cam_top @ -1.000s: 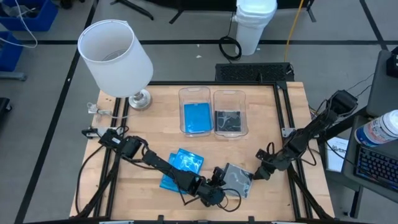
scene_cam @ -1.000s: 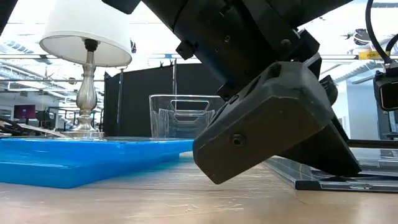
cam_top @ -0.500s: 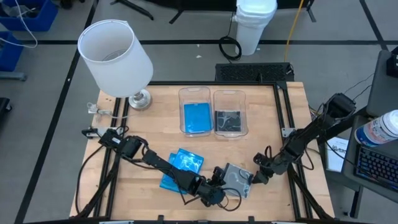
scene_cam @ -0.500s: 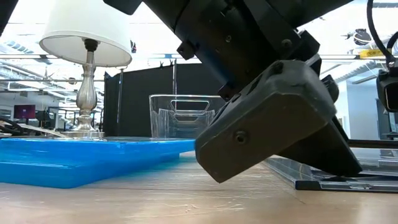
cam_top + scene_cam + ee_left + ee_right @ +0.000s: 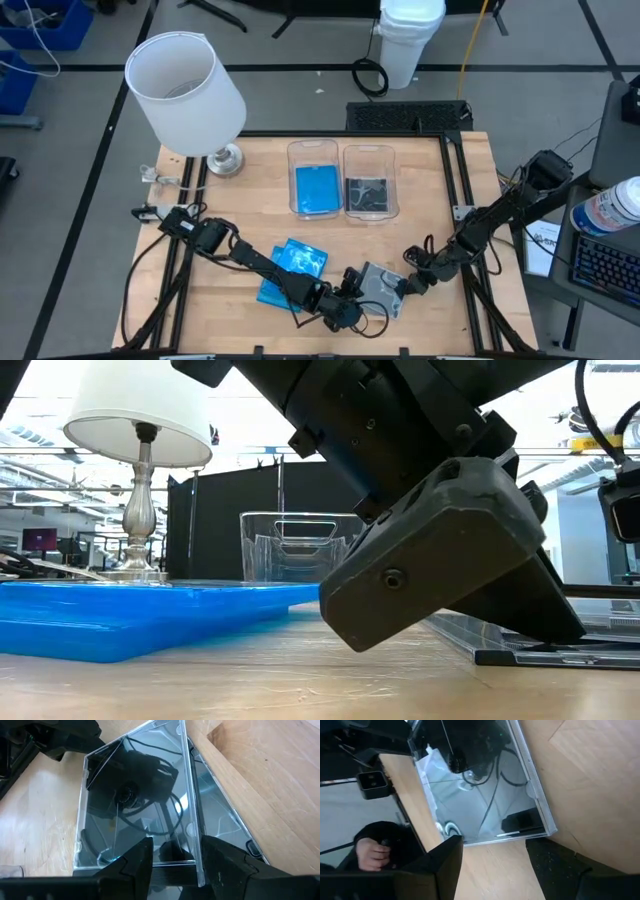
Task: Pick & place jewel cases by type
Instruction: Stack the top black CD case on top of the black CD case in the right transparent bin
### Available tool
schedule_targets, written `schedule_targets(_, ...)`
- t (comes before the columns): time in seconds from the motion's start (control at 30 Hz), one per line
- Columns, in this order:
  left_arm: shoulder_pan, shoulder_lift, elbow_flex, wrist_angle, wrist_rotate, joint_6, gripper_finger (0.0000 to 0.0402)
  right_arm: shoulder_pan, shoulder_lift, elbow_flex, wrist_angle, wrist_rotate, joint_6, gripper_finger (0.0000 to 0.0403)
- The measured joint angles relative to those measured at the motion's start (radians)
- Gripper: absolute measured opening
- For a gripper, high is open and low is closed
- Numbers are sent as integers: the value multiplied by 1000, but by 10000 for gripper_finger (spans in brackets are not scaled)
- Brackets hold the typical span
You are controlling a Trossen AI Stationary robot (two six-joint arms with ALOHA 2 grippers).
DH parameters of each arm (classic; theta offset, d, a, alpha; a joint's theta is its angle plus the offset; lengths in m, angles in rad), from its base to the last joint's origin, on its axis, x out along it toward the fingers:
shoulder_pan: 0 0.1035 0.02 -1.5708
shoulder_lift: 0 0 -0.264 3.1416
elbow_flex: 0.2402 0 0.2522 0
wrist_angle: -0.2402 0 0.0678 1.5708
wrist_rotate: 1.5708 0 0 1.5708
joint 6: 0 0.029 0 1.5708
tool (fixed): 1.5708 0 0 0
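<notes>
Blue jewel cases: three — two overlapping on the table (image 5: 291,268), one in the left clear bin (image 5: 318,187).
Dark grey/transparent jewel cases: three — two overlapping on the table (image 5: 379,287), one in the right clear bin (image 5: 368,193).
Clear bins: two (image 5: 313,150).
Table lamp: one (image 5: 185,95).
Robot arms: two.
White bucket: one (image 5: 409,40).

Table (image 5: 250,200) – pale wood, smooth, matt grain. Clear jewel case (image 5: 140,805) – glossy transparent plastic, mirrors cables. Blue cases (image 5: 290,268) – opaque glossy plastic. Bins (image 5: 342,152) clear plastic. Lamp base (image 5: 135,510) polished metal, shade (image 5: 185,92) matt white.
</notes>
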Motion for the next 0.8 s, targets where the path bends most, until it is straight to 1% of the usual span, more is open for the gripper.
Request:
schedule_targets(0.17,0,0,0,6,-6,0,175,-34,0,29,-101,-29,-40,214)
schedule_targets(0.57,-5,0,-1,9,-9,0,175,-145,-4,31,-186,-98,-162,214)
schedule_targets(0.8,-5,0,-1,10,-8,-5,175,-199,-7,33,-218,-68,-233,214)
